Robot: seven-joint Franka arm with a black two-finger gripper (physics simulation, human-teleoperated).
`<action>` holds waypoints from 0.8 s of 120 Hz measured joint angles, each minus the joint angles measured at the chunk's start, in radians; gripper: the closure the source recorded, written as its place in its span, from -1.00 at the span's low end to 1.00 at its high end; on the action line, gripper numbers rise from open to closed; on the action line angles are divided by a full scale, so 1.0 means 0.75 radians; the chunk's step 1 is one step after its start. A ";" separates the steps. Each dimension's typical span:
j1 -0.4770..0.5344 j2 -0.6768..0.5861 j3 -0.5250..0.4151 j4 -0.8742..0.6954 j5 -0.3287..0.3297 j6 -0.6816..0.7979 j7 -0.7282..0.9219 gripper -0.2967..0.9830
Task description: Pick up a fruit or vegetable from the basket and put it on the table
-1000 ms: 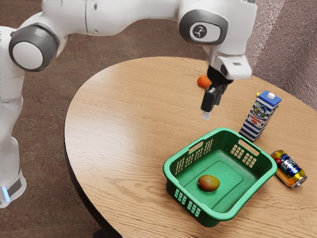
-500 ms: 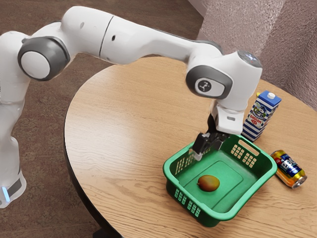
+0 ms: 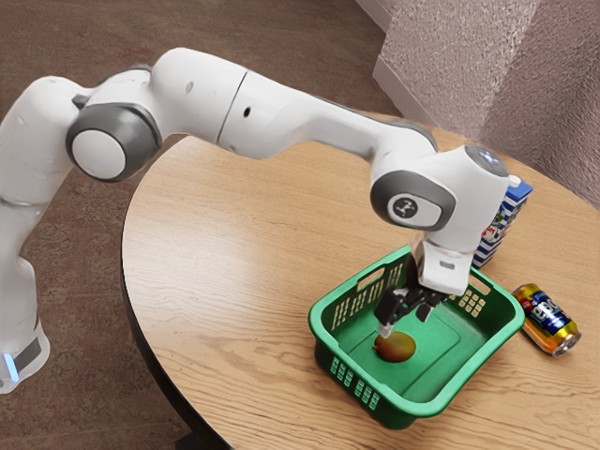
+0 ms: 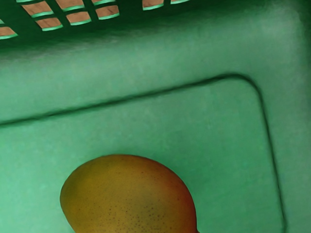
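The gripper (image 3: pixel 404 323) is hanging low inside the basket (image 3: pixel 427 409), its 2 fingers standing wide apart and gripping nothing. Reading the clock on the exterior view, with 12 at its top, the mango (image 3: pixel 396 347) is lying just under the hand, between 6 and 7 o'clock, resting on the basket's floor. Its long axis seems to be running roughly from 9 to 3, while the fingers are spreading from about 8 to 2, so the hand may be needing a turn to be closing across the narrower middle. Whether the nearer fingertip is touching the skin, I cannot tell. Up the arm, a dark badge (image 3: pixel 404 208) is showing a pale figure without readable words. Farther out, a blue-and-white striped carton (image 3: pixel 506 220) is standing between 1 and 2, partly hidden, its lettering broken up. At 3, a yellow-and-blue can (image 3: pixel 547 321) is lying on the table (image 3: pixel 216 244), its pale lettering staying unreadable
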 joint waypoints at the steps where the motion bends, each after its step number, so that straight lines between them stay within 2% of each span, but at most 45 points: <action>1: 0.000 0.002 0.002 -0.001 -0.001 0.001 0.002 -0.53; 80: 0.002 0.076 0.028 -0.079 -0.048 0.111 0.080 -0.53; 96: 0.002 0.076 0.029 -0.087 -0.042 0.131 0.087 -0.18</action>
